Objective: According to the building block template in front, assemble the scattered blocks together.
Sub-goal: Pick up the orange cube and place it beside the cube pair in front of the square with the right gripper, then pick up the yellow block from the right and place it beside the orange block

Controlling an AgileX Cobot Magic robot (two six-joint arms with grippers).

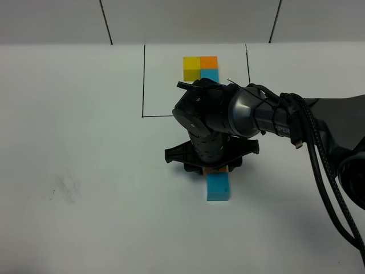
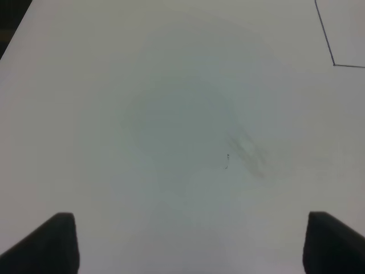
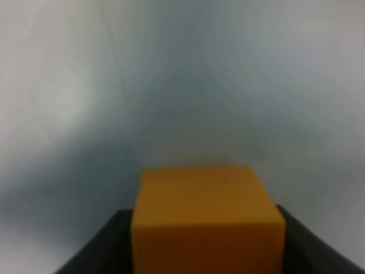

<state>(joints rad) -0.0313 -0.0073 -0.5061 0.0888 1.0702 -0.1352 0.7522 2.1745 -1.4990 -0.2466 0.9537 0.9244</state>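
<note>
Your right gripper (image 1: 214, 167) reaches across the middle of the white table (image 1: 85, 142) and points straight down over an orange block (image 1: 215, 169). From the high camera you see only a thin strip of that block below the black wrist. A light blue block (image 1: 218, 187) lies on the table right against the orange one, on the side nearer you, and the two look to be touching.

The right wrist camera gives a blurred close view. The orange block fills the space between the two dark fingers (image 3: 117, 245), one on each flank. The blur hides the edges, so you cannot tell whether the fingers press on the block or stand just off it.

The template (image 1: 201, 68) sits at the far side of the table inside a thin black frame (image 1: 143, 85) — yellow and orange cubes side by side, with a blue cube against the near face of the orange one. It is well apart from the gripper's two blocks.

Your left gripper (image 2: 188, 245) appears only in its own wrist camera. Its fingers (image 2: 54, 242) stand wide apart with nothing between them — bare table below, marked by a faint grey smudge (image 2: 248, 154).
</note>
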